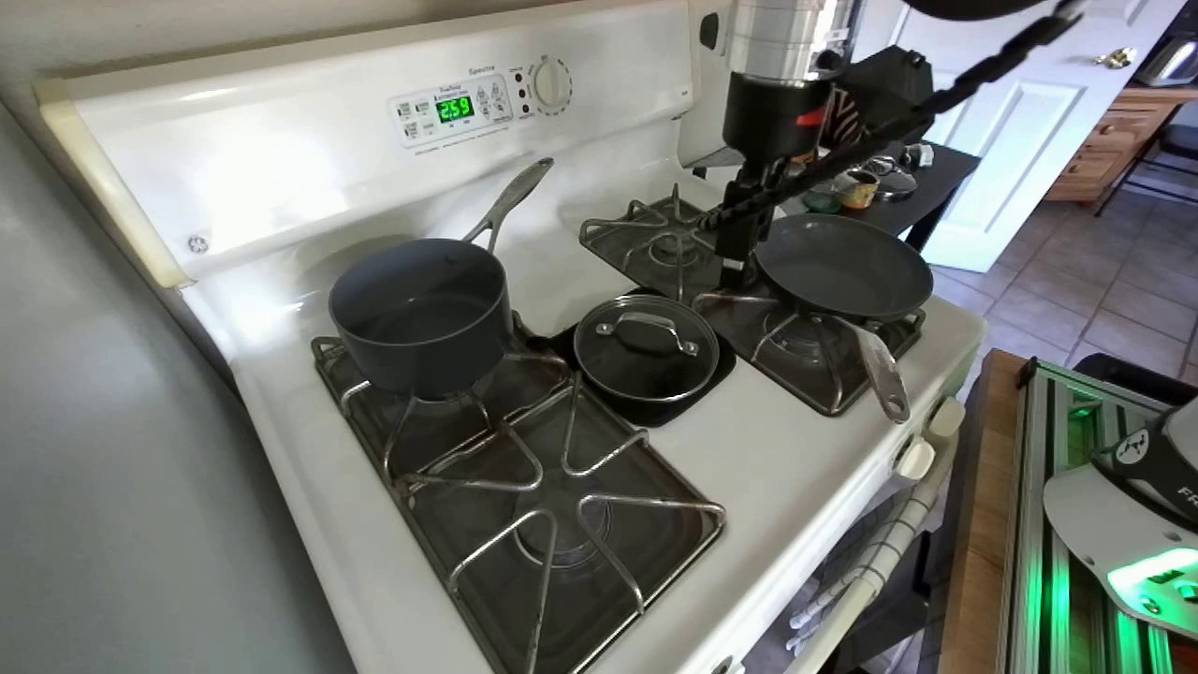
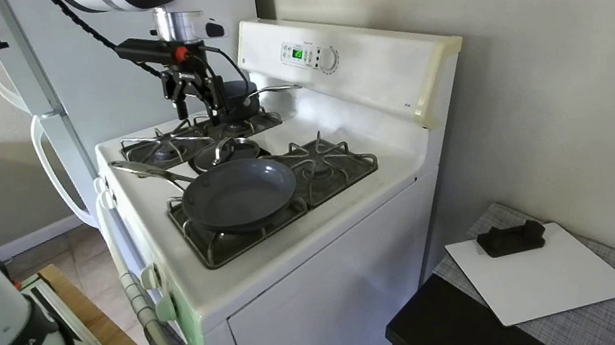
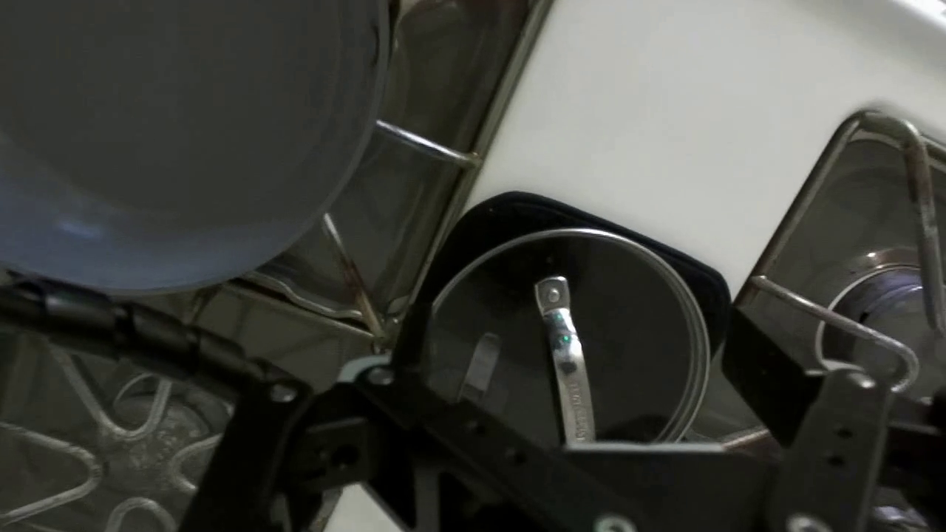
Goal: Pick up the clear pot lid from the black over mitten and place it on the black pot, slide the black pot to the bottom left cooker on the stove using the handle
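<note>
The clear lid [image 1: 674, 365] with its metal handle lies on the black oven mitt [image 1: 723, 374] between the burners. The lid [image 2: 242, 149] also shows in an exterior view, partly behind the frying pan, and in the wrist view [image 3: 628, 332] with the mitt [image 3: 510, 210]. The black pot [image 1: 421, 323] stands uncovered on the back left burner, its handle [image 1: 515, 197] toward the back panel; it also shows in an exterior view [image 2: 242, 95]. The front left burner [image 1: 562, 524] holds nothing. My gripper [image 2: 199, 115] is open and empty above the stove; its fingers [image 3: 584, 362] appear either side of the lid.
A frying pan [image 1: 842, 267] sits on the front right burner, its handle [image 1: 883, 374] toward the stove front. The back right burner [image 2: 319, 168] has bare grates. The stove's back panel [image 1: 328, 131] rises behind. A refrigerator [image 2: 151, 68] stands beside the left burners.
</note>
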Available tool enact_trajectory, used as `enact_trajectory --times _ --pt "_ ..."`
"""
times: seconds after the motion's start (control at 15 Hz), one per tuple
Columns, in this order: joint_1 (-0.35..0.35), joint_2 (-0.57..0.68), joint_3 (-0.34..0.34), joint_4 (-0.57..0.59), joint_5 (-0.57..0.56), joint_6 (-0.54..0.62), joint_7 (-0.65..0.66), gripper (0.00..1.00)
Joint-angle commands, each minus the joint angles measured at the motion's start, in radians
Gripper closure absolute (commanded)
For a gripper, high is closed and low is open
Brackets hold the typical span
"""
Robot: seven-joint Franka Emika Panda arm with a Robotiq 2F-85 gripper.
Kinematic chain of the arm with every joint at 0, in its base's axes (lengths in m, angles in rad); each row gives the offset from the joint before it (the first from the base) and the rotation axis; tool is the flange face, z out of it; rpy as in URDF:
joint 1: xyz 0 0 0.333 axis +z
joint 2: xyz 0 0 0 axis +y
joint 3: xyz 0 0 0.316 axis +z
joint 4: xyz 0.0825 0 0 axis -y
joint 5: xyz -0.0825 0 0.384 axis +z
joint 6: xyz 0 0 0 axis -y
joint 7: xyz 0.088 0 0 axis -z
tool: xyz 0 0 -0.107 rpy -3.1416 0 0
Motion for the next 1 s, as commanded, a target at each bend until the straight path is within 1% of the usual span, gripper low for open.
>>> enact_trajectory --times 0.0,0.13,0.27,0.33,0.4,0.67,0.93 --pt "0.014 0.031 -0.021 0.022 0.016 -0.002 -0.020 0.00" --pt "0.016 0.070 -0.026 0.049 0.029 -0.002 -0.036 0.00" --pt "0.019 0.078 -0.026 0.056 0.031 -0.002 -0.036 0.00" --pt "0.017 0.109 -0.032 0.064 0.058 0.023 -0.054 0.00" --pt "0.017 0.137 -0.038 0.076 0.078 0.025 -0.074 0.00" --pt "0.018 0.212 -0.051 0.102 0.213 0.046 -0.244 0.00" --pt "0.006 0.283 -0.045 0.133 0.314 0.072 -0.370 0.00"
